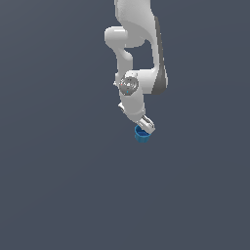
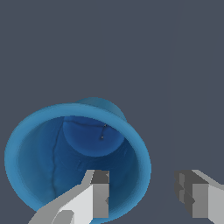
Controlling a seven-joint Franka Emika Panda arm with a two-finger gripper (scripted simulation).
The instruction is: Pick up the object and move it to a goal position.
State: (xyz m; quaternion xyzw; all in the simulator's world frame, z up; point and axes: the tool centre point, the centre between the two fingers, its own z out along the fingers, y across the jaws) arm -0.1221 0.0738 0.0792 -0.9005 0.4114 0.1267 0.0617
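The object is a small blue cup (image 1: 141, 135) standing upright on the dark grey floor, just below the white arm's hand. In the wrist view I look down into its open mouth (image 2: 78, 148) and see its darker bottom. My gripper (image 1: 145, 125) is right over the cup's rim and is open. In the wrist view the gripper (image 2: 142, 192) straddles the cup's wall: one finger (image 2: 98, 197) is inside the mouth, the other finger (image 2: 197, 197) is outside. Neither pad touches the wall.
The plain dark grey floor (image 1: 58, 185) stretches all around the cup. The white arm (image 1: 136, 44) rises above the cup towards the top of the exterior view. No goal marker shows.
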